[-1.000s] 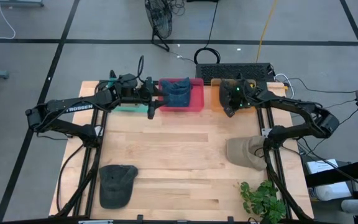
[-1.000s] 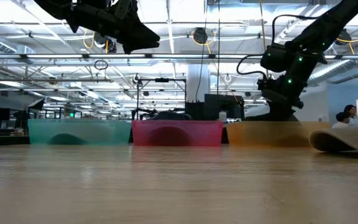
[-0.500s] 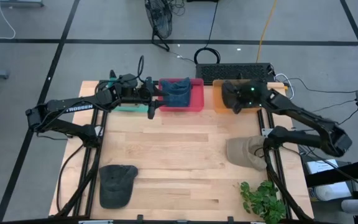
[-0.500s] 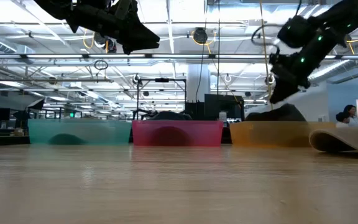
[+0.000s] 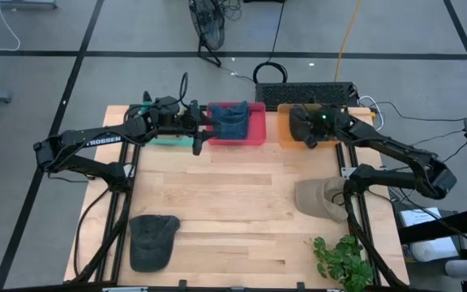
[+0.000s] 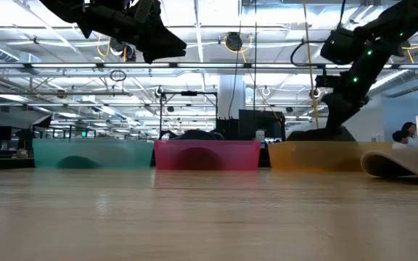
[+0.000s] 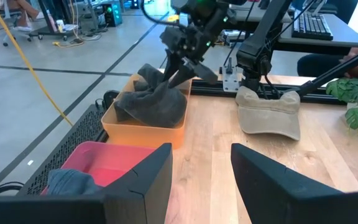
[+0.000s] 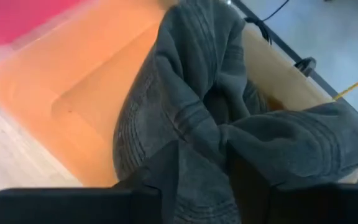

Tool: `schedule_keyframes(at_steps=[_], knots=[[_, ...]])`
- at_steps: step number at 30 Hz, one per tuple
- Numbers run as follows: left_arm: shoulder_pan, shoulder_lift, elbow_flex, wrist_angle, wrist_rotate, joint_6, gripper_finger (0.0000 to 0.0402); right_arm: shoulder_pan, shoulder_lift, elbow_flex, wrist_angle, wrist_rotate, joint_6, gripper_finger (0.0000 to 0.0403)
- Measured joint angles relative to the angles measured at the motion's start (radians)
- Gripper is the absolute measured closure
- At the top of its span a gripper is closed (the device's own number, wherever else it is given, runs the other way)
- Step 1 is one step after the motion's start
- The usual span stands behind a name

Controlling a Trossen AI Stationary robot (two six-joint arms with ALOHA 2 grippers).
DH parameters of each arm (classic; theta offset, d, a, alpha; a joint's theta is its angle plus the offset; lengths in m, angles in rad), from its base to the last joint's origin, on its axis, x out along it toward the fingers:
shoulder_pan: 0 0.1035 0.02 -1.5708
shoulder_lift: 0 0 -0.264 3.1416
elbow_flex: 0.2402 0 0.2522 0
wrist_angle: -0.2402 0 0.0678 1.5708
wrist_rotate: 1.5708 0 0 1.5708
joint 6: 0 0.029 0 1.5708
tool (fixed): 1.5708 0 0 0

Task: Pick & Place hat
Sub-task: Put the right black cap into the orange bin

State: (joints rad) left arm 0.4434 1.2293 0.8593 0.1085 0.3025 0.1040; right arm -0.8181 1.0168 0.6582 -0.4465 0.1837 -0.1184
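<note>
From above, a wooden table (image 5: pixel 242 211) is seen with three bins lined along its far edge: a teal bin (image 5: pixel 164 139), a pink bin (image 5: pixel 237 123) holding a blue cloth (image 5: pixel 233 122), and an orange bin (image 5: pixel 286 128). The right gripper (image 5: pixel 305 128) is positioned over the orange bin, where a dark grey hat (image 5: pixel 300 120) lies. The left gripper (image 5: pixel 203 130) is held at the edge of the pink bin. A tan cap (image 5: pixel 321 199) is found on the table's right side, a dark cap (image 5: pixel 152 239) near the front left corner, and a green plant (image 5: pixel 343 259) at the front right.

In the low view, the three bins are seen side by side, and the right gripper (image 6: pixel 337 116) is lowered to the grey hat (image 6: pixel 318 133) heaped above the orange bin's rim.

In the left wrist view, the left gripper (image 7: pixel 201 168) is seen with its fingers apart and nothing between them; beyond, the right gripper (image 7: pixel 180 73) is at the grey hat (image 7: pixel 151 102) in the orange bin (image 7: pixel 143 127), with the tan cap (image 7: pixel 267 112) nearby.

In the right wrist view, the grey fabric (image 8: pixel 216 124) is seen between the right gripper's fingers (image 8: pixel 160 171), inside the orange bin (image 8: pixel 61 93).
</note>
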Motion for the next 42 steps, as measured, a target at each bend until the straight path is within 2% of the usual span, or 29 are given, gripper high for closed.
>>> schedule_keyframes(at_steps=[5, 8, 11, 15, 19, 26, 30, 32, 36, 42], knots=[[0.000, 0.000, 0.000, 0.000, 0.000, 0.000, 0.0227, 0.001, 0.061, 0.001, 0.050, 0.000, -0.013, 0.0254], [0.000, 0.000, 0.000, 0.000, 0.000, 0.000, 0.0227, 0.001, 0.082, 0.001, 0.082, 0.001, -0.055, 0.0252], [0.000, 0.000, 0.000, -0.001, 0.000, 0.001, 0.0227, 0.001, 0.094, 0.001, 0.092, 0.002, -0.091, 0.0284], [0.000, 0.000, 0.000, -0.002, 0.000, 0.002, 0.0227, 0.001, 0.089, 0.001, 0.098, -0.002, -0.137, 0.0376], [0.000, 0.000, 0.000, -0.003, 0.000, 0.003, 0.0227, 0.001, 0.047, -0.001, 0.111, -0.079, -0.152, 0.0398], [0.000, 0.000, 0.000, -0.003, -0.044, 0.018, 0.0227, 0.001, -0.075, 0.073, 0.123, -0.258, -0.097, 0.0403], [0.000, 0.000, 0.000, -0.004, -0.049, 0.014, 0.0227, 0.002, -0.108, 0.119, 0.101, -0.310, -0.077, 0.0403], [0.000, 0.000, 0.000, -0.007, -0.049, 0.014, 0.0227, -0.001, -0.108, 0.139, 0.053, -0.310, -0.077, 0.0403], [0.000, 0.000, 0.000, -0.009, -0.049, 0.015, 0.0227, -0.017, -0.098, 0.145, -0.022, -0.236, -0.073, 0.0403], [0.000, 0.000, 0.000, -0.008, -0.049, 0.015, 0.0227, -0.025, -0.021, 0.145, -0.029, -0.237, -0.055, 0.0396]])
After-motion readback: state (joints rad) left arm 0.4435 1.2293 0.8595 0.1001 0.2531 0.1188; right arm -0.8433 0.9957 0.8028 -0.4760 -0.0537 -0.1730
